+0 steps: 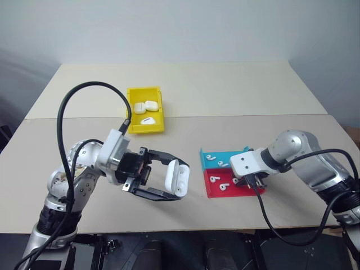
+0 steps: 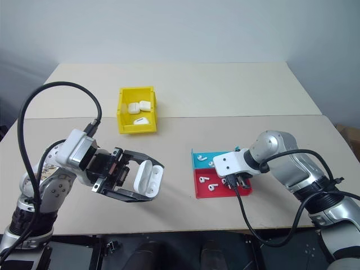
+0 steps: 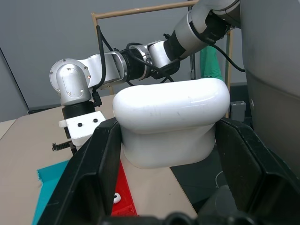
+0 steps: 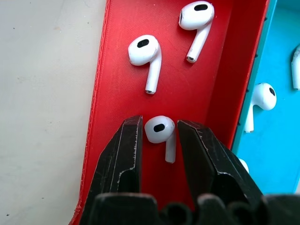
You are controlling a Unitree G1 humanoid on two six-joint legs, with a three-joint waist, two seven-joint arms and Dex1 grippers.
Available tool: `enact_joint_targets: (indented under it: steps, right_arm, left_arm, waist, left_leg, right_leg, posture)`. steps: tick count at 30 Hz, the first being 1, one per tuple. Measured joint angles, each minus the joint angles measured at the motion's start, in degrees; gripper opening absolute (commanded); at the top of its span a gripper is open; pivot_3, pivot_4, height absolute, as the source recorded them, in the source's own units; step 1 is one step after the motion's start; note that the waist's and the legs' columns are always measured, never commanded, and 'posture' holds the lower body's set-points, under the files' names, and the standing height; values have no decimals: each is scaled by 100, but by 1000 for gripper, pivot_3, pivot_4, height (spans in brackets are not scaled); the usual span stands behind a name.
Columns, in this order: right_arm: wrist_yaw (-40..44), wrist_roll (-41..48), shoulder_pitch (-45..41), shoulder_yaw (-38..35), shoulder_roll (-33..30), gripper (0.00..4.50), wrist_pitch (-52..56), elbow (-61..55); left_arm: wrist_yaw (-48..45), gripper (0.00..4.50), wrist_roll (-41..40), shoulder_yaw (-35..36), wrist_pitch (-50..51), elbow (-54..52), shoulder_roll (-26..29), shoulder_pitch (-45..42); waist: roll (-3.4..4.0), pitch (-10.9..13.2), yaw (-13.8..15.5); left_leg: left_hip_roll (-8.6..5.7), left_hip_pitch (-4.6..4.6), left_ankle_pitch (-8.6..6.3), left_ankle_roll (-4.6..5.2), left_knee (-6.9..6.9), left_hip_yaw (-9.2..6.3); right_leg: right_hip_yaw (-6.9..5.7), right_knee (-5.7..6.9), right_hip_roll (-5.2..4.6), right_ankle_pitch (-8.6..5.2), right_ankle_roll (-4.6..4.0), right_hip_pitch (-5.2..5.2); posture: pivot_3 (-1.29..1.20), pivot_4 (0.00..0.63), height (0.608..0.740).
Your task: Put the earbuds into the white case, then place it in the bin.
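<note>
Picking up an earbud (image 4: 159, 131) is the step in hand: the right tool (image 4: 158, 140) points down into the red half of the tray (image 4: 117, 28), its fingers on either side of that earbud, not yet gripping it. The left tool (image 1: 169, 179) is clamped on the white case (image 1: 176, 178), lid open, held above the desk (image 1: 225, 90). Next comes a wider opening of the right tool's fingers, then a close. Beyond the left tool sits the yellow bin (image 1: 135, 107).

beige table (image 1: 225, 90) against a plain grey wall (image 1: 180, 28).
</note>
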Motion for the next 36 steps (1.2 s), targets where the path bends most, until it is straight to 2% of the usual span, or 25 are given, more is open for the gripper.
enact_joint_targets:
  steps: [13,17,36]
  right_arm:
    - [51,9,-32,-63,50,1546,-234,207]
    - [75,11,-32,-136,51,2434,-249,263]
    - [167,-43,-44,-145,183,2434,-45,330]
  left_arm:
    - [71,2779,1,0,0,0,0,0]
    - [81,2779,1,0,0,0,0,0]
    - [102,2779,2,57,-2,1,42,-1]
  waist:
    - [0,0,2]
    - [0,0,1]
    - [0,0,2]
  left_leg:
    - [0,0,0,0,0,0]
    - [0,0,0,0,0,0]
    - [0,0,0,-1,0,0]
  right_leg:
    - [0,-1,0,0,0,0]
    - [0,-1,0,0,0,0]
    - [0,-1,0,0,0,0]
  posture:
    - [0,150,740]
    - [0,150,740]
    - [0,150,740]
